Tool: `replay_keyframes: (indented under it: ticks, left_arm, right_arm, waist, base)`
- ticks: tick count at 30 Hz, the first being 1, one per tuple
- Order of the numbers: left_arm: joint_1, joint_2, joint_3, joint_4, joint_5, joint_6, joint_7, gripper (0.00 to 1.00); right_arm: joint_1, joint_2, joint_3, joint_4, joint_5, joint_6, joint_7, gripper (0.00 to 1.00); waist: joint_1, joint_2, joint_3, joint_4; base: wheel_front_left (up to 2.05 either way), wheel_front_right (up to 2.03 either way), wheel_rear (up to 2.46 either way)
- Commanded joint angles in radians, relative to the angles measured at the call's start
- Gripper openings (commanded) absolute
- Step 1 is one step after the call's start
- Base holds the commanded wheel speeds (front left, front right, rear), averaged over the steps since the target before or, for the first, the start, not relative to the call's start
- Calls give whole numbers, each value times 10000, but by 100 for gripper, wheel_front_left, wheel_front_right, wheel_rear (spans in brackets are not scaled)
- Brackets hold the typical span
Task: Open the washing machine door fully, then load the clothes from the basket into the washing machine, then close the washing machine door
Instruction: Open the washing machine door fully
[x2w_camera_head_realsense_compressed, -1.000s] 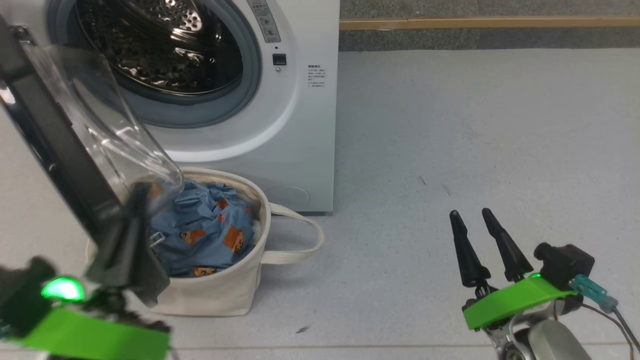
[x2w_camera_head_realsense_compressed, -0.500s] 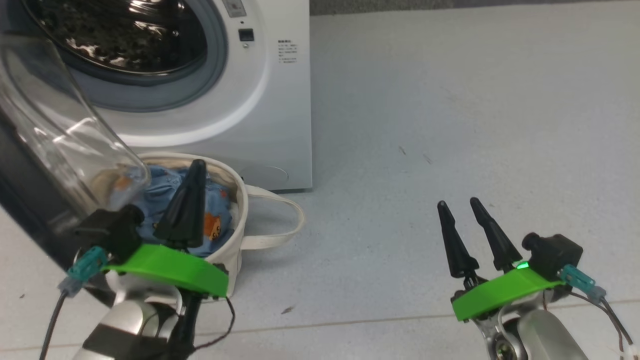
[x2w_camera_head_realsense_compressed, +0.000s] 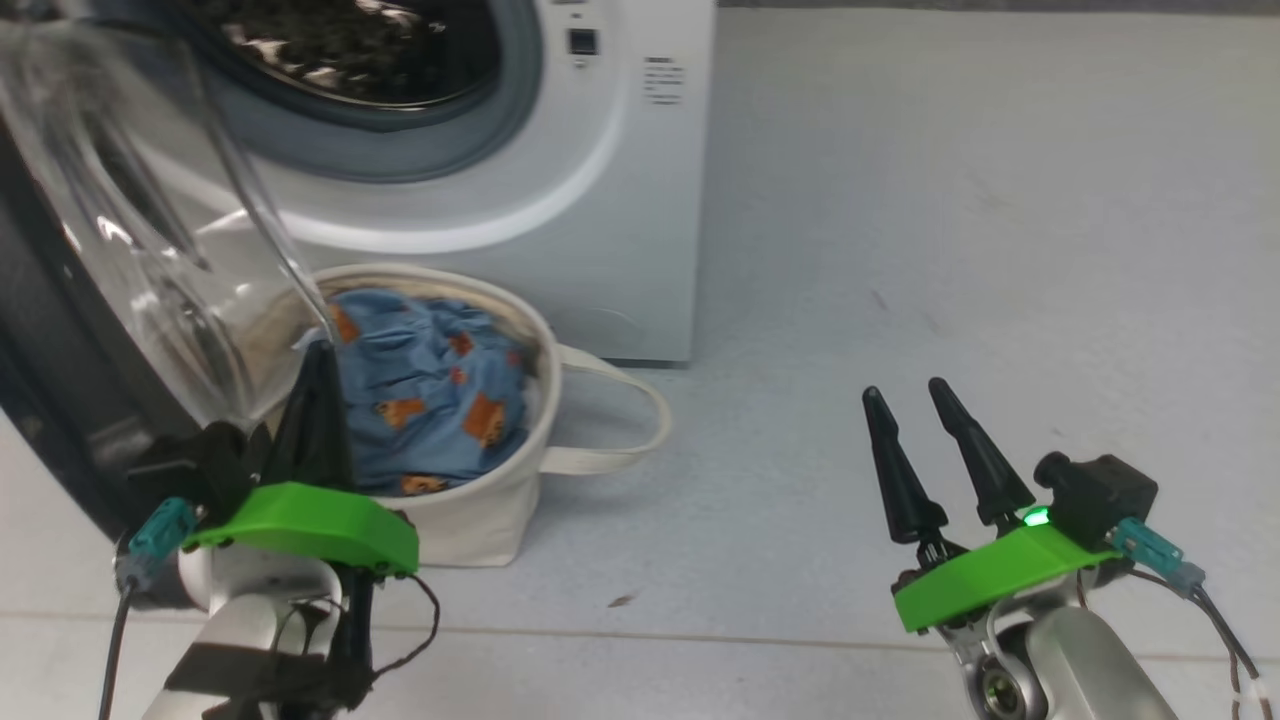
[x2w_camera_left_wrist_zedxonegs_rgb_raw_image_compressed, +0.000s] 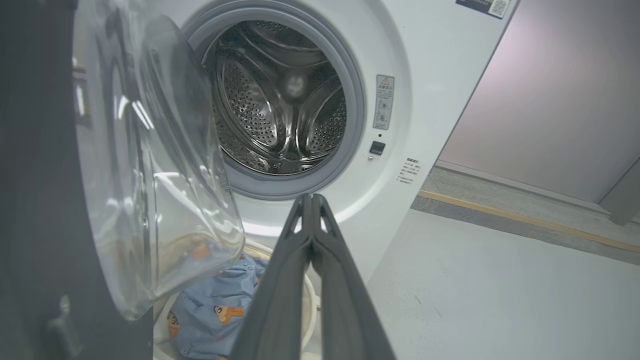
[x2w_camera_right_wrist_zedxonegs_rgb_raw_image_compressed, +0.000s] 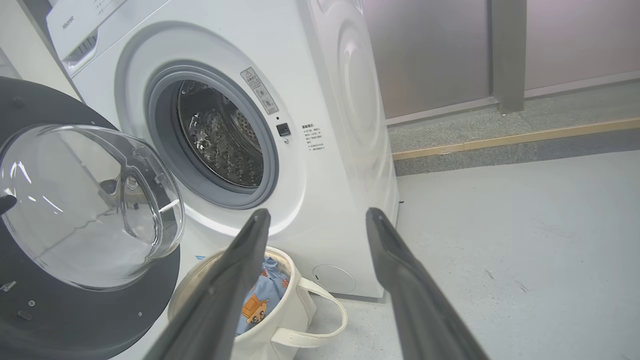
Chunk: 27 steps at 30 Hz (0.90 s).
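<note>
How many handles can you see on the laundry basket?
1. One loop handle sticks out from the right side of the basket in the head view. A second may be hidden on the far side, behind the open washing machine door.

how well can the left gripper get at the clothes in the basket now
Probably yes: the left gripper is well above the basket rim, and the clothes lie uncovered on top. The washing machine door overhangs the basket's left side, leaving tight room, and the shut gripper must open first.
</note>
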Motion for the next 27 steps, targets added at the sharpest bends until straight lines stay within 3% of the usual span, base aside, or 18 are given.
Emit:
replay_keyframes:
  ticks: [1,14,27]
  left_arm:
    - [-303,246,569,-86,12,159,-93,0]
    - [-430,367,1357,939,-515,132,-446,0]
    - [-1188,672,2167,2590,-981,-519,-1312,0]
  right_arm:
    - [-485,18,308,-442,-99,10,-4,100]
    - [-615,-76,601,-839,-224,10,338,100]
    - [-744,57,571,-1690,-670,10,799,100]
  waist:
    - [0,0,-79,542]
    - [0,0,9,2196]
    - [0,0,682,3424]
  base:
    - [0,0,0]
    - [0,0,0]
    - [0,0,0]
